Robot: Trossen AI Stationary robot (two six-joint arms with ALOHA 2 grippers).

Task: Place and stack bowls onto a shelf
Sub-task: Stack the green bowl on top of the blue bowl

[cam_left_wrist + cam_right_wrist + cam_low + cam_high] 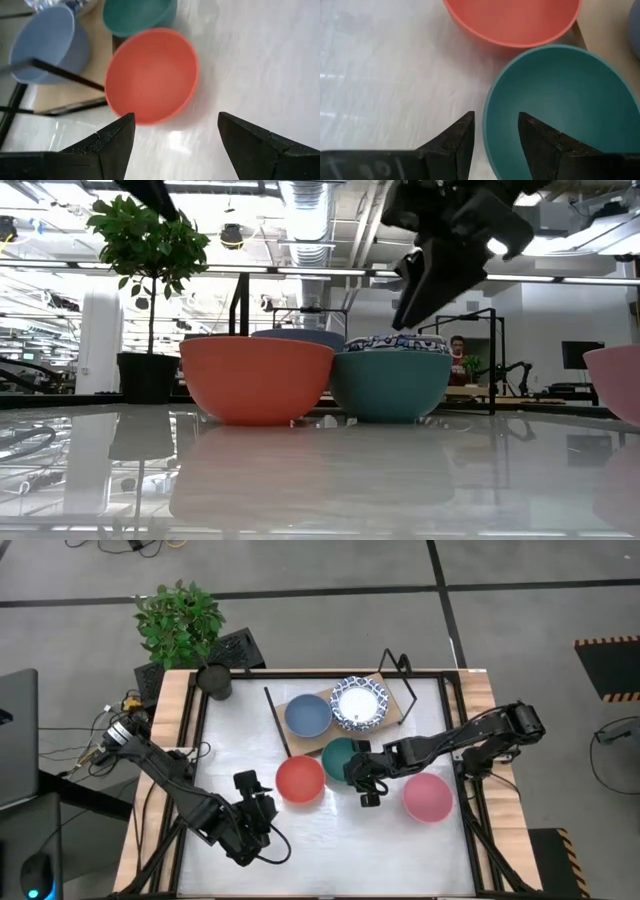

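Plain bowls number four; one patterned bowl (pixel 358 705); right gripper (pixel 496 137) hovers over green bowl's rim, fingers apart.

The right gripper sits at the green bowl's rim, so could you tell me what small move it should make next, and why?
Probably lower a little, then close the fingers. In the right wrist view the right gripper is open with the green bowl's rim running between its two fingers, which are still just above it, one to each side. The bowl stands on the table beside the red bowl, not on the shelf. The left gripper waits open.
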